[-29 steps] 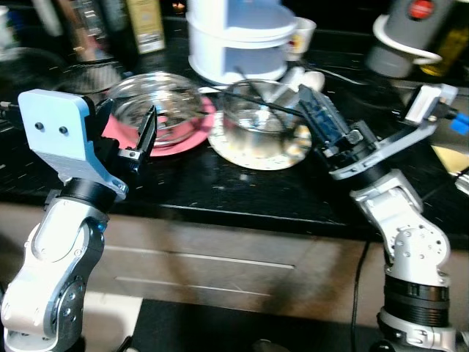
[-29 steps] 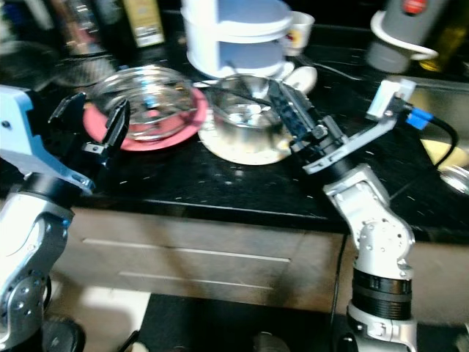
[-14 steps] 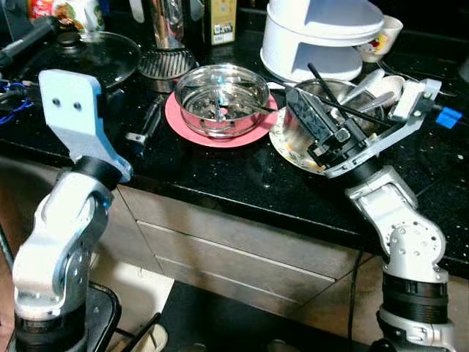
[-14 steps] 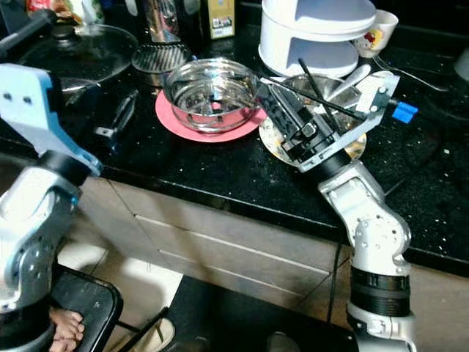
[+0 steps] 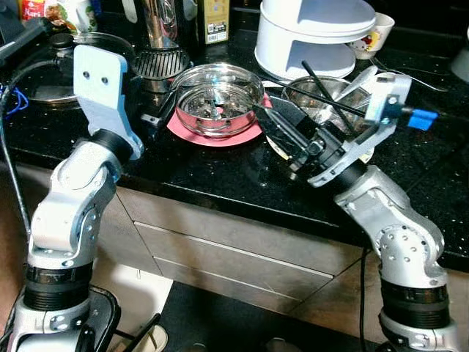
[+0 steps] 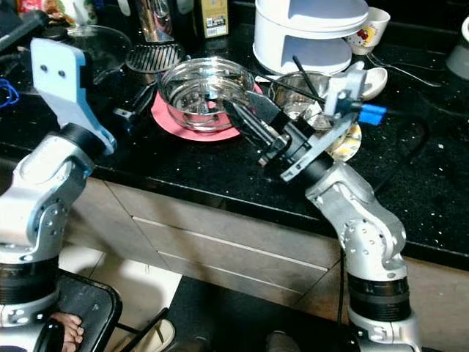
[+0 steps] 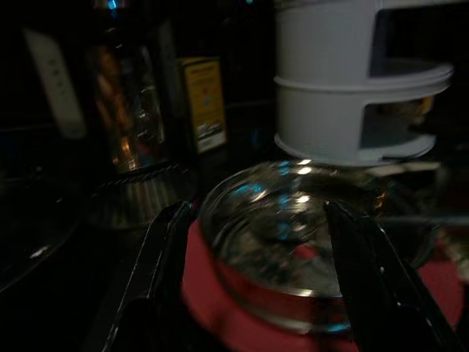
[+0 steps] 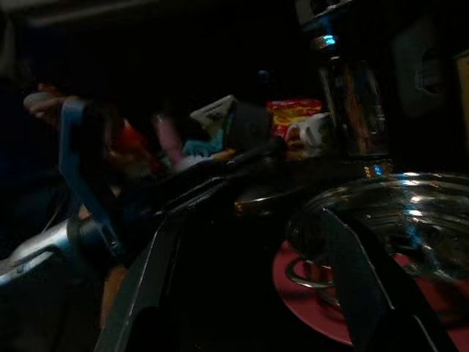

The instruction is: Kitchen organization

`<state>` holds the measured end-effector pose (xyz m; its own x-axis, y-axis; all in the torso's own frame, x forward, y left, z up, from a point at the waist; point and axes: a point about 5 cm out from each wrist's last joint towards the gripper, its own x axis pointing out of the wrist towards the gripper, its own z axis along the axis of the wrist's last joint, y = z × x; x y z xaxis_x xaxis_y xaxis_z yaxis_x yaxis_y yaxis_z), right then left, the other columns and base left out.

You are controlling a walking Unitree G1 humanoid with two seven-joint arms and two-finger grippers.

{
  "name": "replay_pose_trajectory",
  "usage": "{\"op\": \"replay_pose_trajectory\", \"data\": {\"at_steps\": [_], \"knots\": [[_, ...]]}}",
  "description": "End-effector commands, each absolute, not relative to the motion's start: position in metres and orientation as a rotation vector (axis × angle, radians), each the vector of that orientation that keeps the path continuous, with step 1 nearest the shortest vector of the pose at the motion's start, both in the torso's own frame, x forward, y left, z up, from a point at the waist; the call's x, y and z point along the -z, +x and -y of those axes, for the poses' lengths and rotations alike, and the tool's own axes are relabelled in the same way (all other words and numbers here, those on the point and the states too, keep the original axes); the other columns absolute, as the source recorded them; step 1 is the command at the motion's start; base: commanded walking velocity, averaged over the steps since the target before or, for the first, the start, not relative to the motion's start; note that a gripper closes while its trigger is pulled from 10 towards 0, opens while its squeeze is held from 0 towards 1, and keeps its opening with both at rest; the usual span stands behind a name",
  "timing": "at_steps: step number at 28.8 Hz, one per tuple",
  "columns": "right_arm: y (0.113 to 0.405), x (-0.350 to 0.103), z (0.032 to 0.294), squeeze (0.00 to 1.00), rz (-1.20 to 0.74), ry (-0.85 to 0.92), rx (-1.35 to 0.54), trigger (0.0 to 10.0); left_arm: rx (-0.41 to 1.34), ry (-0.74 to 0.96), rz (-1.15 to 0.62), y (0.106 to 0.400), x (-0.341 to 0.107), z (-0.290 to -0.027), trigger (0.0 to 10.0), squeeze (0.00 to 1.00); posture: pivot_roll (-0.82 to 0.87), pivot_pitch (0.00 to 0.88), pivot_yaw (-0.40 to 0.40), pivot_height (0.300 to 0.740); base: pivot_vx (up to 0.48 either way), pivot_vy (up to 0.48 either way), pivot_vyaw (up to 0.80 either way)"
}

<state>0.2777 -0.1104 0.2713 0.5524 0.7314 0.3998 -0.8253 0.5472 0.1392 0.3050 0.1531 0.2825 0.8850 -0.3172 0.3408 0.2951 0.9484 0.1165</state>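
A steel bowl (image 5: 218,101) sits on a pink plate (image 5: 213,132) at the counter's (image 5: 220,176) centre — the left gripper (image 7: 256,242) at its 9 o'clock, fingers spread and framing the bowl without touching. The right gripper (image 5: 282,139) hovers at the plate's 3 o'clock, fingers parted, holding nothing. A white tiered storage rack stands at 1 o'clock — a second steel bowl (image 5: 326,92) before it.
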Motion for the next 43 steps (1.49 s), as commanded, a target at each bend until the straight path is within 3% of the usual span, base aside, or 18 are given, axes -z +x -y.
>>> {"op": "replay_pose_trajectory", "data": {"at_steps": [1, 9, 19, 26, 32, 43], "knots": [[0.276, -0.275, 0.100, 0.00, 0.336, 0.257, -0.935, 10.0, 0.346, 0.044, 0.374, 0.298, -0.281, -0.145, 10.0, 0.00, 0.02, 0.134, -0.046, 0.740, 0.000, 0.000, 0.00], [0.291, -0.270, 0.085, 0.00, 0.334, 0.135, -0.801, 10.0, 0.332, 0.028, 0.350, 0.277, -0.267, -0.137, 10.0, 0.00, 0.04, 0.138, -0.052, 0.740, 0.000, 0.000, 0.00], [0.310, -0.258, 0.055, 0.00, 0.323, 0.076, -0.729, 10.0, 0.275, 0.038, 0.266, 0.246, -0.236, -0.132, 10.0, 0.00, 0.07, 0.136, -0.057, 0.740, 0.000, 0.000, 0.00], [0.320, -0.257, 0.049, 0.00, 0.330, 0.075, -0.684, 10.0, 0.263, 0.057, 0.212, 0.228, -0.220, -0.127, 10.0, 0.00, 0.09, 0.130, -0.069, 0.740, 0.000, 0.000, 0.00], [0.326, -0.260, 0.050, 0.00, 0.355, 0.063, -0.631, 10.0, 0.270, 0.056, 0.203, 0.221, -0.217, -0.122, 10.0, 0.00, 0.09, 0.123, -0.072, 0.740, 0.000, 0.000, 0.00], [0.346, -0.251, 0.077, 0.00, 0.342, -0.061, -0.435, 10.0, 0.290, 0.062, 0.214, 0.218, -0.218, -0.113, 10.0, 0.00, 0.08, 0.127, -0.068, 0.740, 0.000, 0.000, 0.00]]}}
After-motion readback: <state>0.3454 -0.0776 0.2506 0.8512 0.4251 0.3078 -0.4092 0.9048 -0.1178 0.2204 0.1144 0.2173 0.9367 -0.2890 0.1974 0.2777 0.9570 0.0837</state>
